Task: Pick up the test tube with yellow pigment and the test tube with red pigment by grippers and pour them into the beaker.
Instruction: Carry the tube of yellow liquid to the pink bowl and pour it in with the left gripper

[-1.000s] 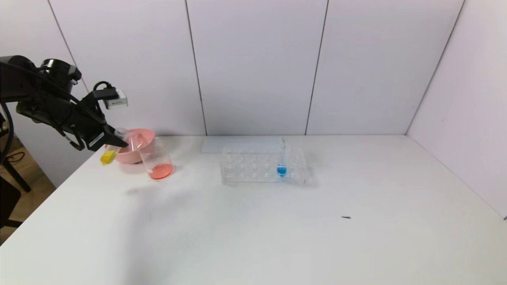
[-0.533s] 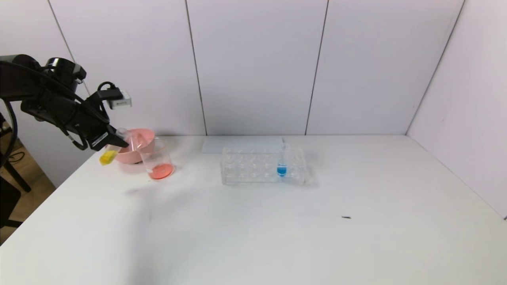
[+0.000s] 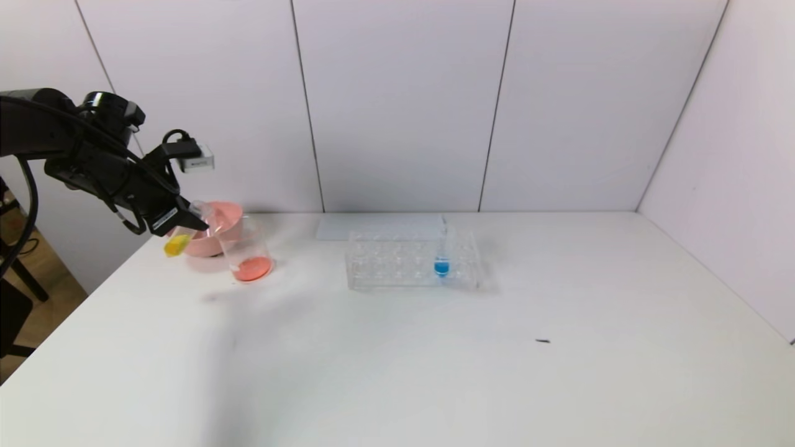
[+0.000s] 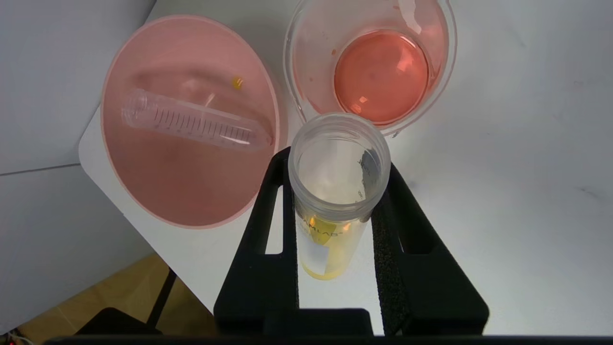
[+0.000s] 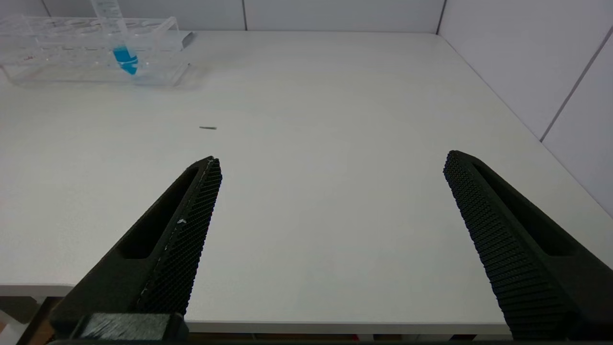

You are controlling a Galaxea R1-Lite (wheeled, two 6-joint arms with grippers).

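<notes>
From the head view we see the left gripper point(image 3: 186, 218) raised over the far left corner of the table point(image 3: 435, 360), clamped on the test tube with yellow pigment point(image 3: 180, 238). The tube is tilted, its yellow bottom down and left, its open mouth up and right toward the pink bowl point(image 3: 214, 230). The beaker point(image 3: 246, 251) stands just right of the bowl with orange-red liquid at its bottom. Further right, the clear rack point(image 3: 413, 259) carries a blue-liquid tube point(image 3: 441, 257).

From the left wrist view we see the black fingers point(image 4: 390, 230) pressed against both sides of the yellow tube, narrow and gripping it just below its open rim. An empty graduated tube point(image 4: 194, 122) lies inside the bowl. The beaker sits touching or just beside the bowl.

From the right wrist view we see the right gripper point(image 5: 330, 167) spread wide, holding nothing, raised over the near right side of the table, well apart from the rack.
</notes>
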